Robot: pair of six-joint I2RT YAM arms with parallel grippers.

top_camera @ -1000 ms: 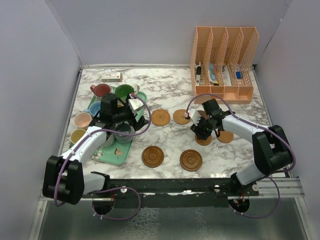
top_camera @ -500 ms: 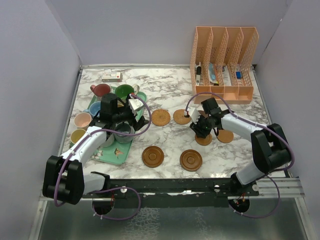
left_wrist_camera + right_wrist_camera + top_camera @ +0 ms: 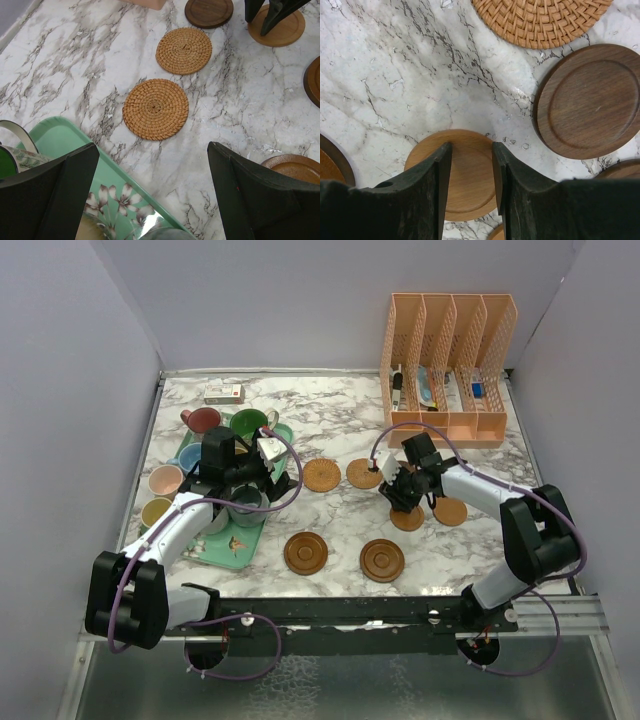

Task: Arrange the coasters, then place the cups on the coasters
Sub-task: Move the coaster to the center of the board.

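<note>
Several coasters lie on the marble: two woven ones [image 3: 155, 108] [image 3: 183, 50], two dark walnut ones [image 3: 592, 100], two brown ringed ones [image 3: 305, 552] [image 3: 382, 560] and two tan ones [image 3: 451, 512]. My right gripper [image 3: 470, 147] stands over the light tan coaster [image 3: 465, 185], its jaws partly apart with the tips at the disc's top face and nothing between them. My left gripper [image 3: 152, 200] is wide open above the edge of the mint tray [image 3: 65, 135], over a grey cup [image 3: 247, 505]. Red [image 3: 202, 420], green [image 3: 248, 423], pink [image 3: 166, 480] and yellow [image 3: 155, 510] cups stand at the left.
A peach file organiser [image 3: 450, 360] stands at the back right. A small box [image 3: 224, 393] lies at the back left. White walls close in the table on three sides.
My right gripper has shifted slightly left and away over the tan coaster. The left arm has not moved.
</note>
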